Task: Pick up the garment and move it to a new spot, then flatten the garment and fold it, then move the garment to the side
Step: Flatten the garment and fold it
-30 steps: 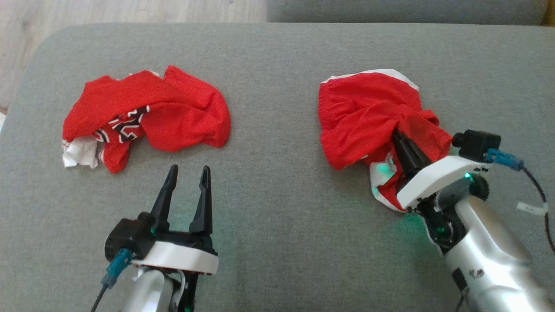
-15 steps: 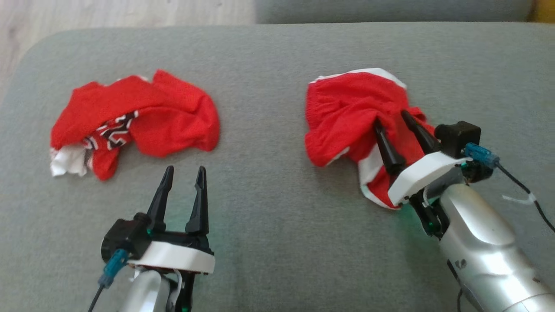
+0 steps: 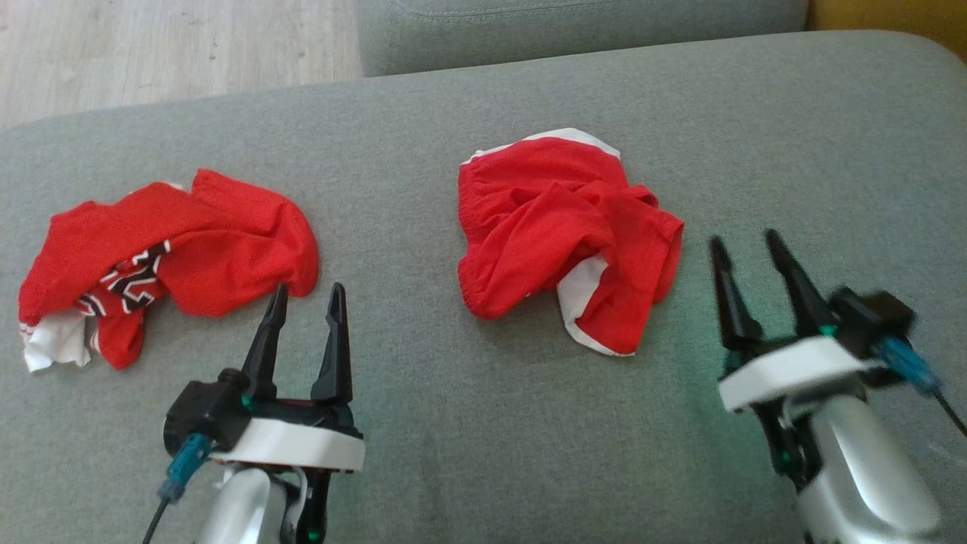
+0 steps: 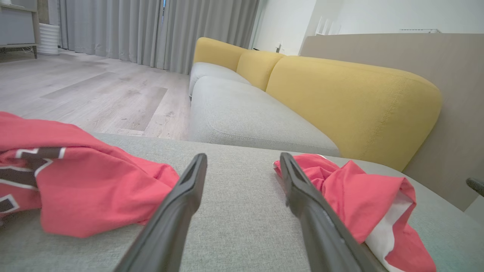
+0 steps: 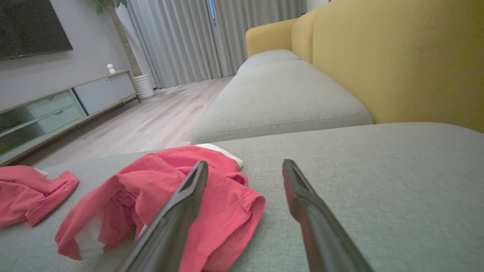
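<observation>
the right gripper point(image 3: 742, 242) has its two dark fingers spread wide and holds nothing. the left gripper point(image 3: 310, 289) is spread wide too, with nothing between its fingers.

the red garment with white trim point(image 3: 563, 234) lies all bunched up on the grey cushion point(image 3: 483, 438). from the right gripper it is to the left of the fingers and a little ahead of the tips, near but not touching. from the left gripper it is ahead and off to the right, farther away. so the right arm is the nearer one. the garment is longer one way: it runs from a white edge at its far end back to a white flap at its near end, almost the same way the fingers point. it is not flat at all, so i think flattening comes next, and a gripper needs an edge to pull.

the other red garment point(image 3: 174, 249), with black and white marks, lies to the left of the left gripper, its edge just beside the left finger tip. it could get caught if that arm swings left. a yellow sofa back point(image 4: 340, 102) and wood floor point(image 3: 151, 53) are far ahead, past the cushion.
</observation>
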Controlling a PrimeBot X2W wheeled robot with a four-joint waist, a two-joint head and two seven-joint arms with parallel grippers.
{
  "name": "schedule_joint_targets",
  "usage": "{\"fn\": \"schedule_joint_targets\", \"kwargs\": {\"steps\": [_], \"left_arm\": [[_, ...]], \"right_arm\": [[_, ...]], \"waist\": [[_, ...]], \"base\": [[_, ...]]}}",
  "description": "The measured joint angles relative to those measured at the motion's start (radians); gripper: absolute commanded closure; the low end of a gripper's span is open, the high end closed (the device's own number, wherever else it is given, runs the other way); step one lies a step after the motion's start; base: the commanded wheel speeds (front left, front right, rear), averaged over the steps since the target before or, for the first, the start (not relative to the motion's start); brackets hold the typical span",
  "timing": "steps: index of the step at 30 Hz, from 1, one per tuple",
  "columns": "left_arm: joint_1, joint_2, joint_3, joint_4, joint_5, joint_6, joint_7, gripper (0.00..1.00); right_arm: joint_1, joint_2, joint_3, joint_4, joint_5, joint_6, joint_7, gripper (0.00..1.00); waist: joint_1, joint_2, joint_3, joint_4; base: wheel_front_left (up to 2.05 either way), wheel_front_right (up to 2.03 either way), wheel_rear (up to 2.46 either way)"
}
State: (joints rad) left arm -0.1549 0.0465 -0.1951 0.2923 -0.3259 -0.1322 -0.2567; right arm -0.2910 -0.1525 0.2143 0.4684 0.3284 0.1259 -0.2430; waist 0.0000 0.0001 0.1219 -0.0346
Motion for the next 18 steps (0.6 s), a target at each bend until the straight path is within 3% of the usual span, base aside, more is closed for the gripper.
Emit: {"fn": "schedule_joint_targets", "kwargs": {"steps": [3, 7, 18], "left_arm": [[0.0, 0.0, 0.0, -0.004, 0.0, 0.0, 0.0, 0.0], [0.0, 0.0, -0.002, -0.005, -0.002, 0.0, 0.0, 0.0], [0.0, 0.0, -0.012, -0.005, -0.002, 0.0, 0.0, 0.0]], "right_arm": [[0.101, 0.035, -0.097, -0.083, -0.038, 0.0, -0.005, 0.0], [0.194, 0.071, -0.121, -0.114, -0.067, 0.0, -0.005, 0.0], [0.214, 0.079, -0.007, -0.125, -0.062, 0.0, 0.018, 0.0]], "waist": [[0.0, 0.0, -0.003, -0.005], [0.0, 0.0, -0.005, -0.003], [0.0, 0.0, 0.004, 0.023]], "base": [[0.0, 0.0, 0.0], [0.0, 0.0, 0.0], [0.0, 0.0, 0.0]]}}
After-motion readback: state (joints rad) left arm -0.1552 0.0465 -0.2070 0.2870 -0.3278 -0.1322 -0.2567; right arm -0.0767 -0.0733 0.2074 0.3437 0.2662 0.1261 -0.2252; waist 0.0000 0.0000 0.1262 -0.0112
